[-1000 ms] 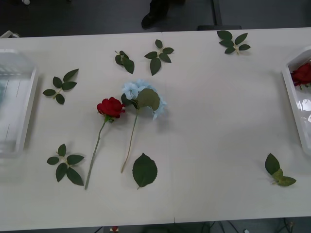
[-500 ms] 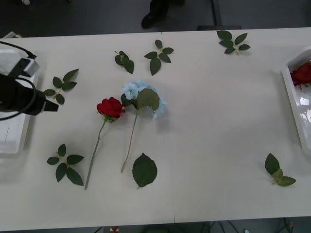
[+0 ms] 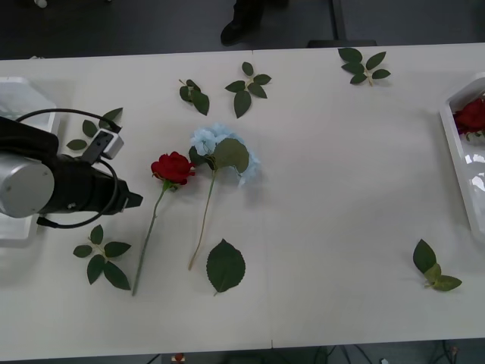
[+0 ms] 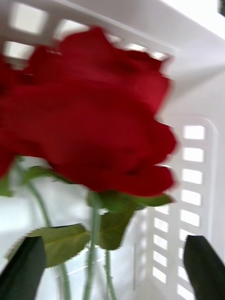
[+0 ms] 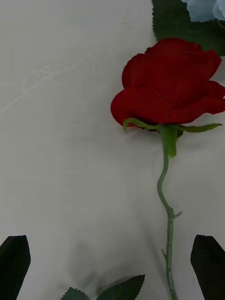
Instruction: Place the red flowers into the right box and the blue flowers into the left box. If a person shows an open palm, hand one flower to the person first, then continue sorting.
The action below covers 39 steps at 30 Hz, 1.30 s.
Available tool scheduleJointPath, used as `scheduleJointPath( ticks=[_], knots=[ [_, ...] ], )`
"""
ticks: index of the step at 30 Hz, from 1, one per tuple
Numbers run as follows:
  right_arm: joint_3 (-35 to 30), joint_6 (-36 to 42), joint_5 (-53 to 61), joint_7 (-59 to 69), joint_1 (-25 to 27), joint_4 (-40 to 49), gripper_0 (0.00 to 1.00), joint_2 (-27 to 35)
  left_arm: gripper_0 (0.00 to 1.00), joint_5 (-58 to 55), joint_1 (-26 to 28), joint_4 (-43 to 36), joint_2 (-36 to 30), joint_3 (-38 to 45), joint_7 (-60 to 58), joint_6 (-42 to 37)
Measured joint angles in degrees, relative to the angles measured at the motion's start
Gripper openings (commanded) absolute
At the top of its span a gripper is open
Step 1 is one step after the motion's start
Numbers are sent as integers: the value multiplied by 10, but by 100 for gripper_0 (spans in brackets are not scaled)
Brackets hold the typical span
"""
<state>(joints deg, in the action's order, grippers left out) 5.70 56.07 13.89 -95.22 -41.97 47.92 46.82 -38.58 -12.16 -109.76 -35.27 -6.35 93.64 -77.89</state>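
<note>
Left gripper (image 5: pixel 110 267), black fingers spread wide, hovers over the white counter (image 3: pixel 341 189); the artificial red rose (image 5: pixel 168 89) on its thin green stem (image 5: pixel 166 220) lies just ahead. Centre the stem between the fingers before closing. Right gripper (image 4: pixel 115 269), fingers apart, holds nothing above red roses (image 4: pixel 89 112) in the glossy white rimmed tray (image 4: pixel 197 154).

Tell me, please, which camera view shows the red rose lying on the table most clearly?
The left wrist view: the red rose sits close up, its head and upper stem sharp, between the open left gripper. The front view shows the whole flower with its full stem, but small. The right wrist view instead shows other red roses inside the right box.
</note>
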Motion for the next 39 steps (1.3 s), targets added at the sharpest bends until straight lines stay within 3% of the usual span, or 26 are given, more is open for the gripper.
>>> scheduleJointPath(
  ticks=[6, 14, 20, 22, 23, 24, 26, 28, 30, 35, 39],
  knots=[
    [-8, 74, 167, -189, -11, 10, 100, 23, 100, 52, -8, 26, 32, -43, 0, 9],
    [-24, 212, 436, -275, -11, 81, 100, 64, 100, 83, -38, 104, 60, -87, 0, 60],
    [-22, 253, 645, -349, -6, 96, 100, 69, 100, 83, -65, 152, 65, -109, 0, 78],
    [-12, 253, 700, -392, 6, 126, 100, 73, 78, 83, -72, 159, 65, -113, 0, 80],
    [-5, 251, 723, -422, 16, 154, 100, 77, 59, 83, -74, 161, 65, -115, 0, 81],
    [1, 250, 738, -448, 28, 183, 100, 80, 51, 83, -76, 162, 65, -116, 0, 82],
    [8, 245, 760, -493, 55, 248, 100, 88, 22, 83, -78, 162, 66, -119, 0, 84],
    [9, 239, 773, -506, 79, 299, 100, 95, 9, 83, -78, 165, 66, -121, 0, 88],
    [9, 238, 780, -512, 96, 331, 100, 99, 0, 83, -78, 171, 66, -124, 0, 96],
    [9, 238, 786, -617, 110, 339, 100, 104, 0, 82, -79, 195, 66, -131, 0, 122],
    [9, 240, 793, -608, 119, 339, 100, 113, 0, 79, -82, 198, 66, -133, 0, 123]
  ],
)
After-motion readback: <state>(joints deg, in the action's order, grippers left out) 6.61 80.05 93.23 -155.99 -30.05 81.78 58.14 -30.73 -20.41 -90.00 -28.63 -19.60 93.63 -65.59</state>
